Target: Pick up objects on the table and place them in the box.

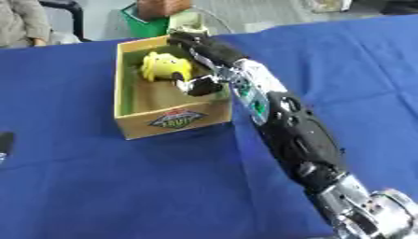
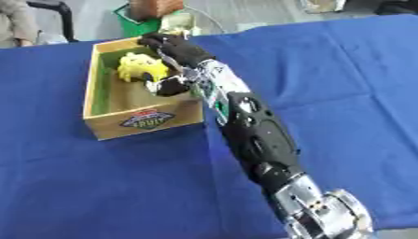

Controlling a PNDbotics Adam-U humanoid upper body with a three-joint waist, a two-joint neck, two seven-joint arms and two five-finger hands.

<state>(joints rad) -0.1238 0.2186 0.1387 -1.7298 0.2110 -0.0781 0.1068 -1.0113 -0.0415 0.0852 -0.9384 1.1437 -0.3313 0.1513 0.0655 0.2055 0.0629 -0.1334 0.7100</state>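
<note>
Reaching right hand [image 2: 176, 49] into box [image 1: 130, 123] | yellow toy [image 1: 164, 66] beside fingers [image 1: 196, 86]

The robot's right arm [image 1: 282, 121] stretches diagonally forward from the lower right, its black right hand [image 1: 200, 46] extended, thumb [image 1: 196, 85] hanging below.

Box [image 1: 172, 119] on the table [image 1: 98, 186] at far left, toy [image 1: 166, 66] in its far end, right hand [image 2: 175, 49] over the box's far right rim

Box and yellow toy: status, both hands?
Right hand over the box, fingers extended, not gripping yellow toy. Toy lies inside at far end. Left hand barely in view at left edge. Nothing blocking.
</note>
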